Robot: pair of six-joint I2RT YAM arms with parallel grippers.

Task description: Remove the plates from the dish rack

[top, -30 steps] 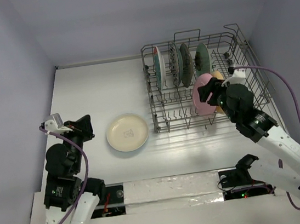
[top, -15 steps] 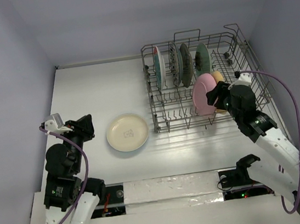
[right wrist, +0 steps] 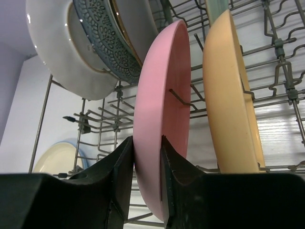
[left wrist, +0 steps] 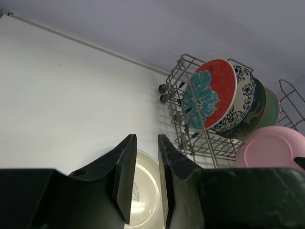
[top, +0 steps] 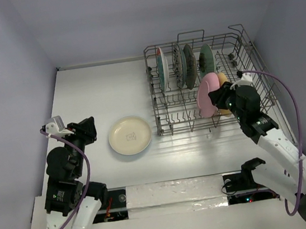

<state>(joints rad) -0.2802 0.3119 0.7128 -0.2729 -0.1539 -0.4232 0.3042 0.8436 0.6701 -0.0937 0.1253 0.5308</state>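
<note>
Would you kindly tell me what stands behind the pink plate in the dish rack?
An orange-yellow plate stands upright there, apart from it. From above, the pink plate and right tool hide most of it.

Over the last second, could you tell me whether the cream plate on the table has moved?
No. The cream plate lies just as far left of the rack and its near corner as before.

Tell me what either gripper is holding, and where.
Right gripper clamps the pink plate by its rim, in the dish rack; left gripper holds nothing.
</note>
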